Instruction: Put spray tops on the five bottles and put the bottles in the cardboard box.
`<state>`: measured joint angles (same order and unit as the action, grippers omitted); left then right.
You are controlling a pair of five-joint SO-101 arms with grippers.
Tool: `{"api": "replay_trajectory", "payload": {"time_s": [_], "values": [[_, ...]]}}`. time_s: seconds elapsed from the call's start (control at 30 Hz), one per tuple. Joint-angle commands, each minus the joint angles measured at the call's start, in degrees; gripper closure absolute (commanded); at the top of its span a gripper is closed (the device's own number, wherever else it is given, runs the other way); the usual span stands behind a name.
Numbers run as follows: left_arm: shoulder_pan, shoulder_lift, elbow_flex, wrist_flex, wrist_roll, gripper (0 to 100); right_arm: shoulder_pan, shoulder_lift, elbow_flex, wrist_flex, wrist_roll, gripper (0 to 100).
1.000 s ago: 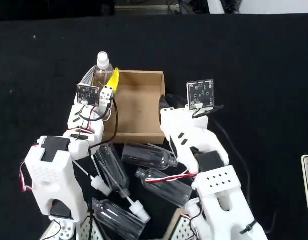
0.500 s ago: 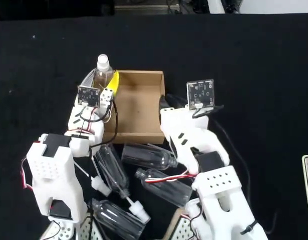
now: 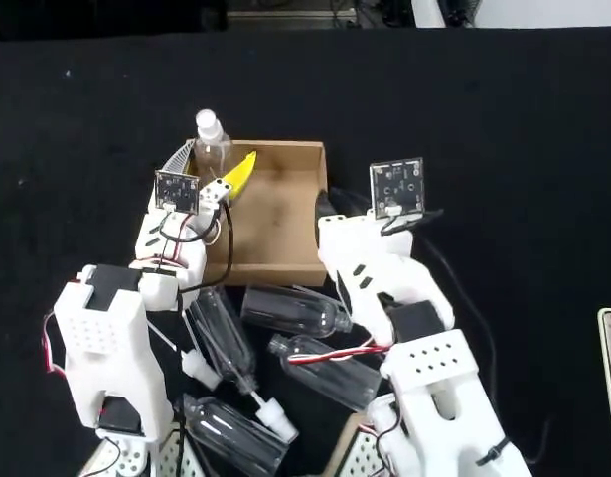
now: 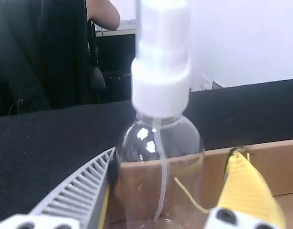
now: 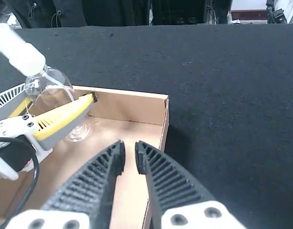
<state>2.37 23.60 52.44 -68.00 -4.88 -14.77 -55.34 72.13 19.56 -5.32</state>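
- While your left hand (image 3: pixel 224 148) sits at the far left corner of the cardboard box (image 3: pixel 320 199), its fingers are spread wide around a clear bottle (image 4: pixel 158 143). The grey finger (image 4: pixel 75 195) meets the bottle's side, and the yellow finger (image 4: pixel 246 191) stands just apart from it.
- You can see that this bottle carries a white spray top (image 4: pixel 160 71). It stands inside the box at that corner, base on the box floor, leaning a little.
- Your right hand (image 5: pixel 128 145) hangs over the near right part of the box, fingers drawn to a narrow slit with nothing between them.
- Four more clear bottles (image 3: pixel 295 310) (image 3: pixel 330 370) (image 3: pixel 221 338) (image 3: pixel 230 432) lie on their sides on the black counter (image 3: pixel 504 149), just near of the box, between your two arms.
- Two white spray tops (image 3: pixel 199 368) (image 3: pixel 275 415) lie among the left pair.
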Motion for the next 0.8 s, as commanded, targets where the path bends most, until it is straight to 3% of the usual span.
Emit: {"api": "replay_trajectory", "payload": {"time_s": [0.0, 0.27, 0.77], "values": [[-0.22, -1.67, -2.07, -1.23, -0.35, 67, -0.62, -0.57, -0.31, -1.41, -0.44, 98.7], [-0.31, -15.82, 5.76, 2.11, 0.00, 67, -0.62, -0.57, -0.31, -1.41, -0.44, 98.7], [-1.36, -52.84, 10.15, 64.18, -0.26, 67, -0.44, -0.57, -0.22, -1.41, -0.44, 98.7]]}}
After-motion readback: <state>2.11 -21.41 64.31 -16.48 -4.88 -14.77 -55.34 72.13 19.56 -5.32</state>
